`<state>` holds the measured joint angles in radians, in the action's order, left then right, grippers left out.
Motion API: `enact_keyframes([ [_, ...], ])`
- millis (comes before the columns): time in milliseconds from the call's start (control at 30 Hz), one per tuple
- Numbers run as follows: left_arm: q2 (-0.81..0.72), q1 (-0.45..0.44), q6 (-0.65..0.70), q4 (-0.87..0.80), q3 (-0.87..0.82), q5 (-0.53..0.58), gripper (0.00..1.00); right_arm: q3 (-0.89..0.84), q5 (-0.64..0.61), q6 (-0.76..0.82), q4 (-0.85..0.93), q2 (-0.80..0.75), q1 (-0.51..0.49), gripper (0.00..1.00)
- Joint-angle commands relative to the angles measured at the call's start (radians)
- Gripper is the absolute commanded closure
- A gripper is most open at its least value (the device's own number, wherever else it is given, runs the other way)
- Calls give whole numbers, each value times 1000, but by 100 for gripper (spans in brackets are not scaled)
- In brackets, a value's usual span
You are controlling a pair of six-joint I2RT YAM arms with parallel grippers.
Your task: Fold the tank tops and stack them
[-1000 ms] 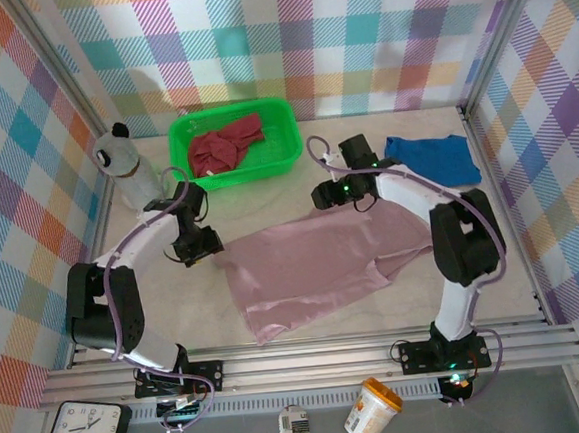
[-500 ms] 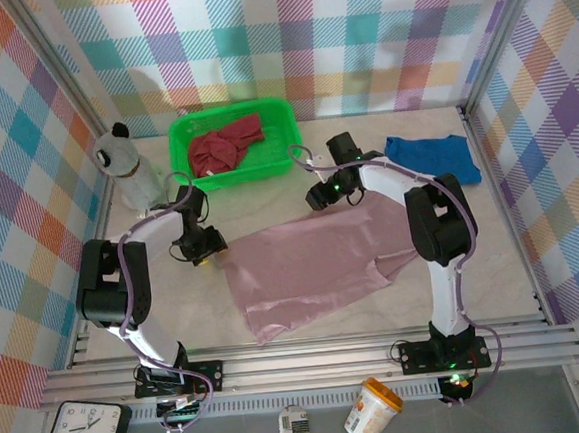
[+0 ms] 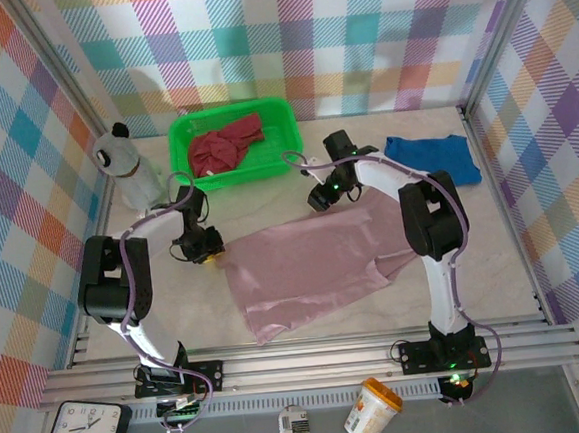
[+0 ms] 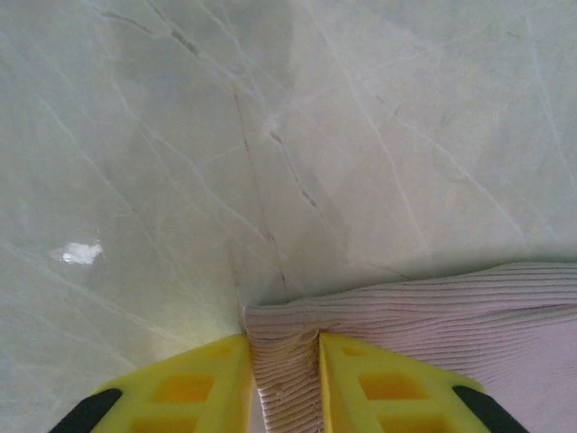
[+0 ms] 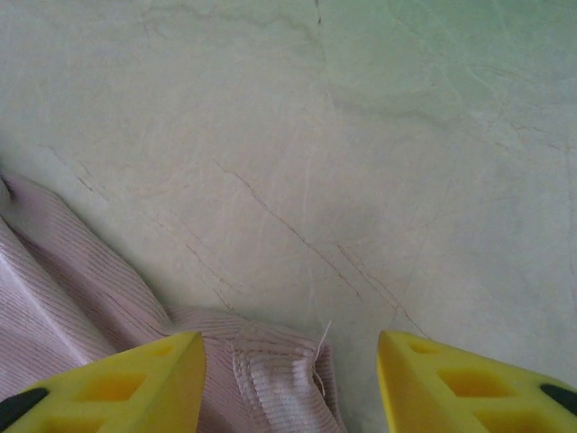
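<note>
Left gripper (image 4: 283,343) fingers cut off at the lower edge; the mauve-pink top (image 4: 451,316) lying between them runs out of frame rightward.

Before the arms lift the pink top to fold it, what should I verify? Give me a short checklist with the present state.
1. Left pincer shut on pink tank top corner: not yet, still closing.
2. Right pincer gripping its corner: not ok, open, cloth lying in the gap.
3. Flat spread of pink tank top on table: ok.
4. Blue tank top apart from pink one: ok.
5. Red tank top out of green basket: not ok, crumpled inside.
</note>
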<state>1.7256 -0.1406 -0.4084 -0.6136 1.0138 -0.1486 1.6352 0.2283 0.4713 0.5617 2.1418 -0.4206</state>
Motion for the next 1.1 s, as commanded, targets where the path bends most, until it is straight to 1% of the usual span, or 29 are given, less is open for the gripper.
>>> enact_keyframes([
  [0, 29, 7, 32, 8, 32, -33, 78, 54, 22, 64, 63, 46, -8, 47],
  [267, 22, 7, 55, -9, 36, -39, 81, 79, -19, 76, 91, 77, -5, 47],
  [467, 20, 6, 73, -28, 45, -36, 83, 124, -14, 82, 140, 107, -4, 49],
  [633, 22, 6, 85, -40, 52, -28, 85, 94, -28, 77, 139, 101, -4, 50],
  [700, 27, 5, 90, -44, 56, -32, 86, 95, -26, 75, 135, 97, -5, 54],
  [967, 26, 6, 113, -66, 75, -20, 98, 104, -19, 46, 94, 63, -6, 86],
  [1000, 28, 6, 115, -70, 78, -18, 98, 101, -17, 43, 84, 55, -6, 89],
  [1067, 26, 6, 121, -82, 86, -14, 100, 97, -18, 30, 63, 34, -4, 89],
])
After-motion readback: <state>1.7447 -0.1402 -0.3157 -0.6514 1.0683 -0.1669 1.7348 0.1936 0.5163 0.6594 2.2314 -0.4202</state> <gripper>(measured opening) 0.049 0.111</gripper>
